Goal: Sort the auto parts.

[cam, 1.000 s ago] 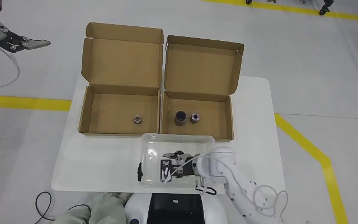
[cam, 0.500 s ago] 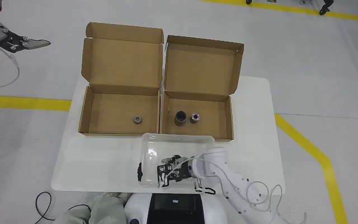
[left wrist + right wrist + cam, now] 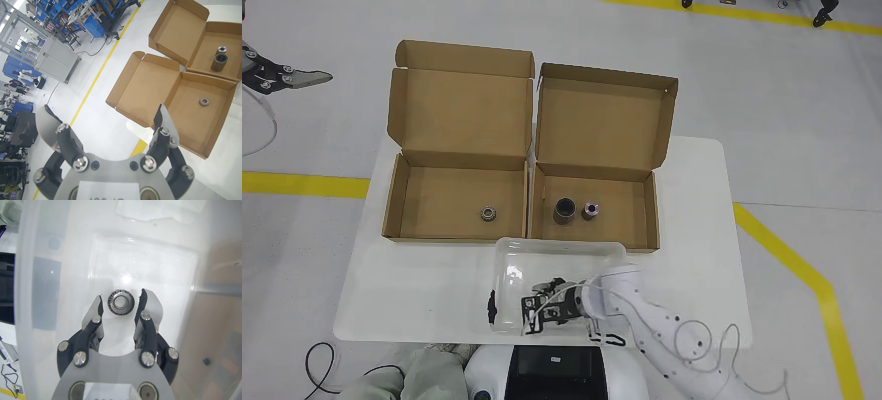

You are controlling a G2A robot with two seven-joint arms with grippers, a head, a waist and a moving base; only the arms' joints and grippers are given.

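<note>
White table [image 3: 692, 200] from above: left box [image 3: 442, 200] holds a boxed bearing [image 3: 488, 212], and right box [image 3: 627, 205] holds a sleeve [image 3: 565, 209] and a bushing [image 3: 589, 209]. I judge three parts sorted. Left wrist: my left gripper [image 3: 103, 111] hangs spread and empty off the table, over the floor. Right wrist: my right gripper [image 3: 121, 297] sits inside the clear tray [image 3: 160, 262], jaws apart around the tray bearing [image 3: 121, 304], not yet clamped. I see no other part left to sort.
</note>
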